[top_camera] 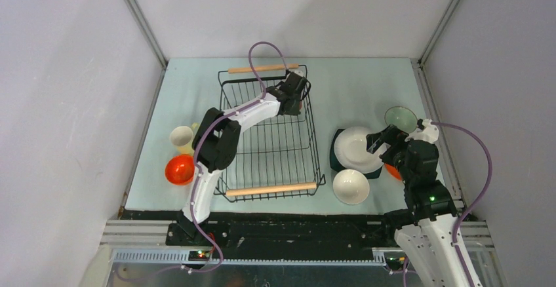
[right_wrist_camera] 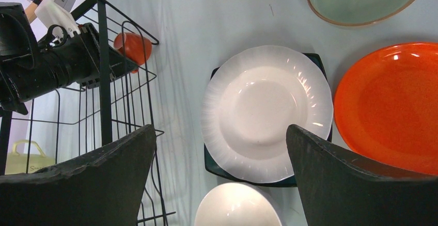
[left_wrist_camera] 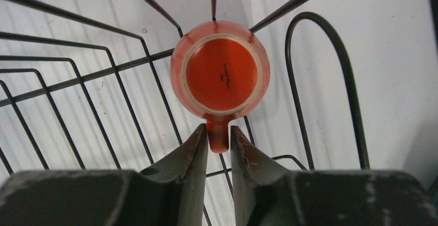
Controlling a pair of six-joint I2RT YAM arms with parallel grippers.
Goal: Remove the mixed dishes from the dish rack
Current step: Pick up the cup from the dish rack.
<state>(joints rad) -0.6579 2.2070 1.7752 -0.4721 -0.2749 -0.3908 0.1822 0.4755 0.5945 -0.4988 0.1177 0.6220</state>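
From above, the dish rack [top_camera: 269,133] sits in the middle of the counter [top_camera: 367,80]. The left pincer [top_camera: 296,97] reaches into its 1 o'clock corner, likely after the last piece inside. Unloaded dishes lie either side. At the rack's 9 o'clock are an orange bowl [top_camera: 179,169] and a pale yellow mug [top_camera: 181,136]. At its 3 o'clock are a white plate [top_camera: 357,148] on a dark teal square plate [top_camera: 336,162], a white bowl [top_camera: 351,186] and a pale green bowl [top_camera: 400,118].

At the left wrist, the small orange cup [left_wrist_camera: 220,73] shows its base, lying against the rack's wires. Its handle points to 6 o'clock, pinched between the nearly closed fingers [left_wrist_camera: 193,154]. The handle looks like the one part narrow enough to grip.

At the right wrist, the right pincer [right_wrist_camera: 222,169] is spread wide and holds nothing. It hovers over the white plate, with an orange plate [right_wrist_camera: 390,105] at 3 o'clock, apparently parked clear of the rack.
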